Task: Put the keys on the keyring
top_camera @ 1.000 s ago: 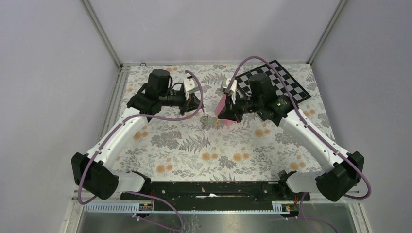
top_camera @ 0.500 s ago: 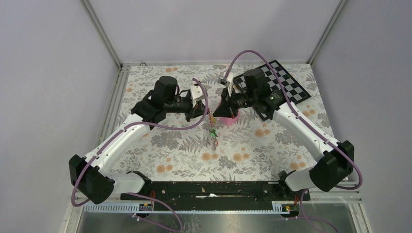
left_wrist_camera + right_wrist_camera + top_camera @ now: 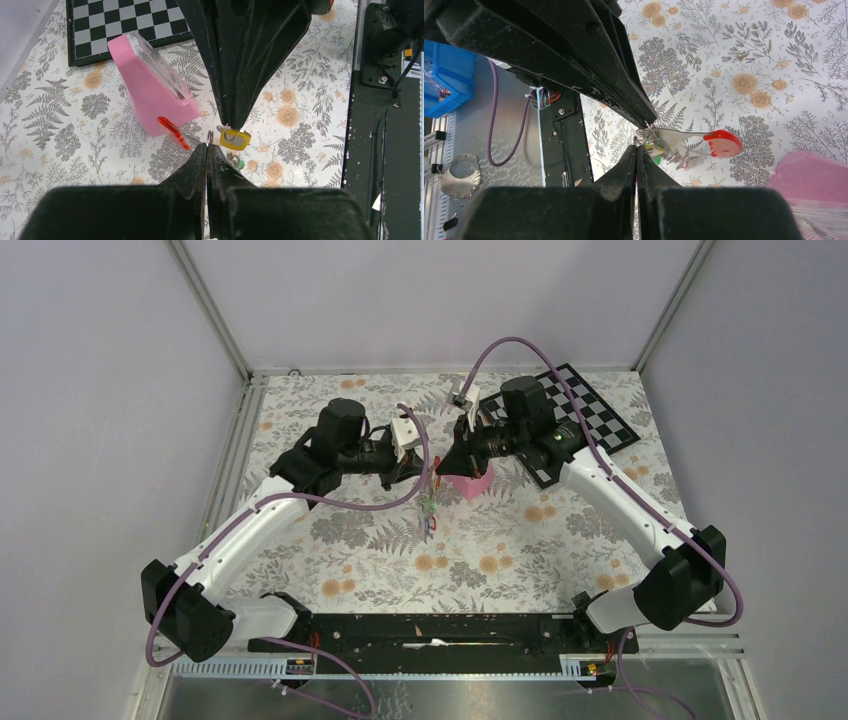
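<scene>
Both arms meet mid-air over the table (image 3: 350, 560), just left of the pink metronome (image 3: 150, 85). Left gripper (image 3: 207, 147) and right gripper (image 3: 231, 125) are each pinched tight, seemingly on the small ring (image 3: 209, 135) between their tips, with keys (image 3: 235, 139) dangling off it. Looks like the threading step to me. Next move probably needs a fine twist to work a key round the wire without dropping the bunch.

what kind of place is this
Likely a robot test cell: two arms bolted to a table, plain walls on a metal frame, a chequerboard, and keys pinched between the left tool and right tool.
</scene>
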`<act>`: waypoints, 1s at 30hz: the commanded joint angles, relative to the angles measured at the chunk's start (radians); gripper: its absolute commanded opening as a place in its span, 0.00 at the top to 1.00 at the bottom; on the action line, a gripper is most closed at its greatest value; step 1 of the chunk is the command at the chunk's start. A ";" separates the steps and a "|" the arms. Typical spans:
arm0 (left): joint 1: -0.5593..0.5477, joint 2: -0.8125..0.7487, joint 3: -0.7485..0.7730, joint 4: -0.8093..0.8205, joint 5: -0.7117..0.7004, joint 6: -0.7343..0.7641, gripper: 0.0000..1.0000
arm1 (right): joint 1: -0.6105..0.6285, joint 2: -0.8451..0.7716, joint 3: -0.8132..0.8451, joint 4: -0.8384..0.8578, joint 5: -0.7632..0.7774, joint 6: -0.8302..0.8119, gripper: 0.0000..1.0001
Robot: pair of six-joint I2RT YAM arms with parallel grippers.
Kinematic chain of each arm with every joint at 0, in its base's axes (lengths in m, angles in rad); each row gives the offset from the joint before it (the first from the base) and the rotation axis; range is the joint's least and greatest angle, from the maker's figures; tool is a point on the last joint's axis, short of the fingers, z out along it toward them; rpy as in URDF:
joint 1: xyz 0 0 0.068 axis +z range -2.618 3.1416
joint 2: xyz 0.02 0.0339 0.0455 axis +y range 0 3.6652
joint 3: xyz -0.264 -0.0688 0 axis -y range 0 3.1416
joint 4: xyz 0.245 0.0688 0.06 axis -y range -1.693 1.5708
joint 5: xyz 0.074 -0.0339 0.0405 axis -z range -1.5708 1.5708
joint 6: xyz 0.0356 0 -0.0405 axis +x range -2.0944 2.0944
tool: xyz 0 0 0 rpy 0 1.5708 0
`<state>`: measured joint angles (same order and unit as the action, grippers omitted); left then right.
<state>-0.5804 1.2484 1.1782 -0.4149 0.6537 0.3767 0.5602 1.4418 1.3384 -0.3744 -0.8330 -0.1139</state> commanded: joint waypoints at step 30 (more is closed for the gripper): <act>-0.022 -0.050 -0.017 0.050 0.014 0.071 1.00 | -0.014 0.034 0.053 0.014 -0.009 0.035 1.00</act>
<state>-0.5968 1.2373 1.1587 -0.4168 0.6445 0.4221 0.5522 1.4647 1.3502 -0.3752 -0.8356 -0.0956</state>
